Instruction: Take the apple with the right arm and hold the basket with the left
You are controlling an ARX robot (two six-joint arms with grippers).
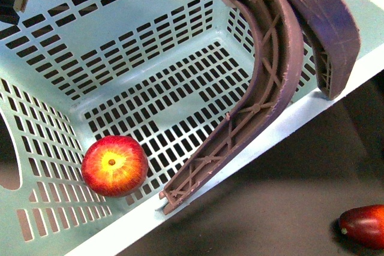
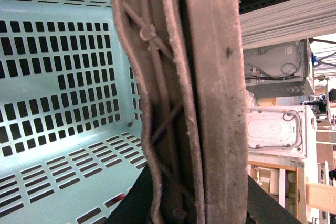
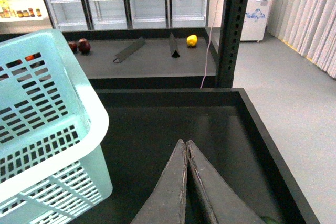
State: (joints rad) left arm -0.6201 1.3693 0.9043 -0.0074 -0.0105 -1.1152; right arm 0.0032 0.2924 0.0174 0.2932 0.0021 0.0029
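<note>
Nearest the robot's body, the apple (image 1: 114,165) is lying on the slotted floor of the basket (image 1: 120,232), tucked into a corner against its walls. Just beyond it, the left hand (image 1: 250,142) is clamping the basket's thick rim, with one curved finger running along the inside of the wall and the other hanging outside. Beside the basket, a darker red fruit (image 1: 364,226) is sitting on the dark table (image 1: 288,208). The right hand (image 3: 185,145) is hovering over that table near the basket, its fingers pressed together and gripping nothing. Farther off, a yellow fruit (image 3: 192,40) is resting on a shelf (image 3: 157,61).
</note>
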